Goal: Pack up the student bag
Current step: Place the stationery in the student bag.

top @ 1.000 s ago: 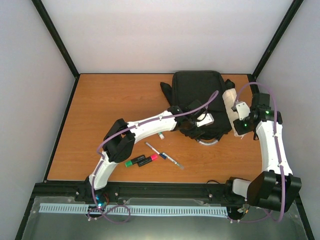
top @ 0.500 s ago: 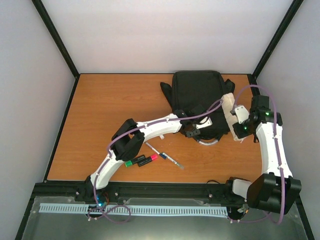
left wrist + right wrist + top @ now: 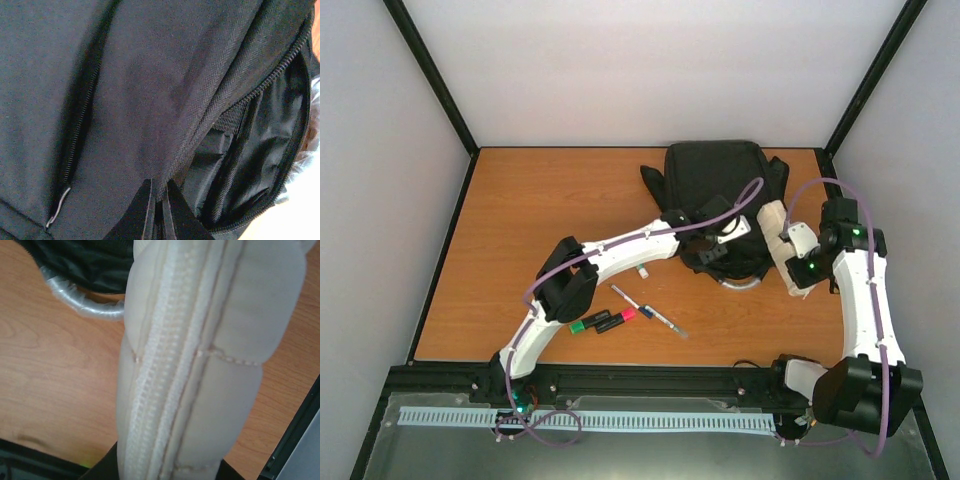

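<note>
The student bag, a large black rectangular fabric backpack (image 3: pixel 715 185), lies flat at the far side of the brown wooden table (image 3: pixel 540 210), right of the middle. Well to its left and nearer me lie a green-capped marker (image 3: pixel 585 324), a pink-capped marker (image 3: pixel 620 318) and a thin pen (image 3: pixel 650 312), none of them touching it. In my left wrist view the closed front zip pocket (image 3: pixel 75 135) runs down the left of the panel. My left gripper (image 3: pixel 160 200) has its fingers pressed together on the fabric lip beside the main zip, and to the right of that pinch the compartment gapes, showing shiny lining. The cloth looks soft and limp. I judge it will sag and fold rather than hold a shape, so the seam by the zip is the place to hold: it is thicker and less likely to slip out than the plain panel. The stiff grey loop handle (image 3: pixel 740 285) at the near edge would be a firmer grip for shifting the whole bag. Further right, my right gripper (image 3: pixel 792 262) is clamped on a cream ribbed pencil case (image 3: pixel 200 350), padded and light by its look, held just beside the bag's right edge.
</note>
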`<state>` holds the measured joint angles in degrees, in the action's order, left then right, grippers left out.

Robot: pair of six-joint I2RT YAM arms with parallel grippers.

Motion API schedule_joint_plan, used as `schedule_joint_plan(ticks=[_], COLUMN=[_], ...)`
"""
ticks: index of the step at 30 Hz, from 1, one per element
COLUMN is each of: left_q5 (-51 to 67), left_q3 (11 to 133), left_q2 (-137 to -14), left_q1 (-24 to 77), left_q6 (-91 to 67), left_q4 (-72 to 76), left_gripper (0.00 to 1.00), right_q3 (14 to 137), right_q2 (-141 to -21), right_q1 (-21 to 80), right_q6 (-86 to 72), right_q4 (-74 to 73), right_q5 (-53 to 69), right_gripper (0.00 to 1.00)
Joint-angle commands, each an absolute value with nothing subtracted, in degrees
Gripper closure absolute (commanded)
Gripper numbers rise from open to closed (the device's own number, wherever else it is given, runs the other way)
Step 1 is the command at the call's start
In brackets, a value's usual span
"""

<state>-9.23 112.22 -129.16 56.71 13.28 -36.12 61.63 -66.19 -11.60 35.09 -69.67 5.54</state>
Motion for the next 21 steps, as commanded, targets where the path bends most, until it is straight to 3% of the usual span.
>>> schedule_joint_plan(ticks=[1,21], left_q5=[-7.3,1.3], left_q3=[118.3,128.3], left_q2=[-126.1,-126.7], left_q1=[55.1,51.4], left_q6=[7.5,-6.5], left_q4=[-31.4,-31.8], left_gripper=[0.99,0.99], right_q3=[65.2,56.7], right_q2=[-64.4,-64.8], right_q1=[-12.0,-11.5], right_q6=[37.1,45.0], right_q4=[-76.5,-77.2], right_q5=[7.3,14.9], right_gripper=[0.82,0.86])
